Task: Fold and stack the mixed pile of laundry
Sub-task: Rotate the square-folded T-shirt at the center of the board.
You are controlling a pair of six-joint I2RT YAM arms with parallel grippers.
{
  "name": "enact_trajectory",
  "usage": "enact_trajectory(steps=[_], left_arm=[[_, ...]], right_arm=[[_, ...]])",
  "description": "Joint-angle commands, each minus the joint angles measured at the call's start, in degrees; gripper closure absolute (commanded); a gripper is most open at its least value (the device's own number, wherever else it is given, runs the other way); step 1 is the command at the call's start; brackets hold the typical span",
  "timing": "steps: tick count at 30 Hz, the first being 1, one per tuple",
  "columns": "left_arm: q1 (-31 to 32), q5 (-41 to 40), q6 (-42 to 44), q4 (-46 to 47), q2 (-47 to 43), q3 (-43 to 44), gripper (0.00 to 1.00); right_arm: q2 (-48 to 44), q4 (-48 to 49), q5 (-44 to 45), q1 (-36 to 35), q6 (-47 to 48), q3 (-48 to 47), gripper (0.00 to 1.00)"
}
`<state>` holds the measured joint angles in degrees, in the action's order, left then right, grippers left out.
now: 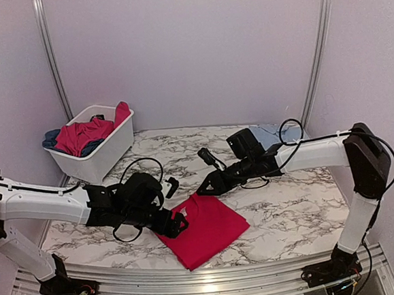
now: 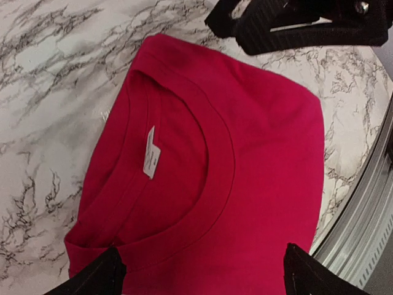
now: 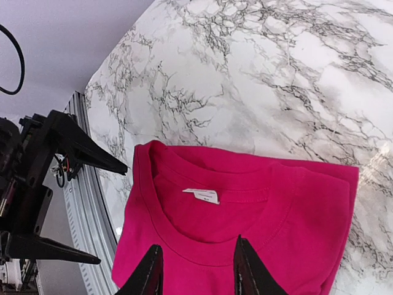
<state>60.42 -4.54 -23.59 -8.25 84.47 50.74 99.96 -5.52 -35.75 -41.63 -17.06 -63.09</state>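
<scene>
Left hand (image 1: 179, 224), spread wide and empty, and right hand (image 1: 203, 186), partly open and empty, hover over the folded red T-shirt (image 1: 207, 232) on the near marble surface (image 1: 296, 194); pinching every layer at the edge would likely keep the fold square.

your left gripper (image 2: 202, 276) hangs low, jaws spread wide. your right gripper (image 3: 198, 270) reaches in opposite it, tilted downward, jaws partly apart, holding nothing.

Marble (image 1: 303, 197) free right; basket (image 1: 99, 162) blocks far left; left pincer (image 1: 180, 224), right pincer (image 1: 202, 187) crowd red shirt (image 1: 210, 232).
</scene>
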Motion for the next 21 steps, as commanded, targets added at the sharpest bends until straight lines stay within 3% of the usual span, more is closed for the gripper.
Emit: enact_trajectory(steps=[1, 8, 16, 21], left_arm=[[-0.43, 6.81, -7.5, 3.97, 1.08, -7.11, 0.09], [-4.81, 6.62, -6.79, 4.9, 12.41, -5.22, 0.09], [-13.83, 2.79, 0.81, 3.42, 19.06, 2.52, 0.08], [-15.84, -2.46, 6.49, -1.67, 23.24, 13.56, 0.06]], right_arm=[[6.65, -3.88, -2.75, 0.07, 5.05, -5.46, 0.66], [15.27, -1.37, -4.99, 1.59, 4.04, -4.06, 0.66], [6.88, 12.77, -5.14, 1.18, -7.56, 11.19, 0.64], [1.68, 15.78, -3.27, 0.55, -11.73, 11.66, 0.63]])
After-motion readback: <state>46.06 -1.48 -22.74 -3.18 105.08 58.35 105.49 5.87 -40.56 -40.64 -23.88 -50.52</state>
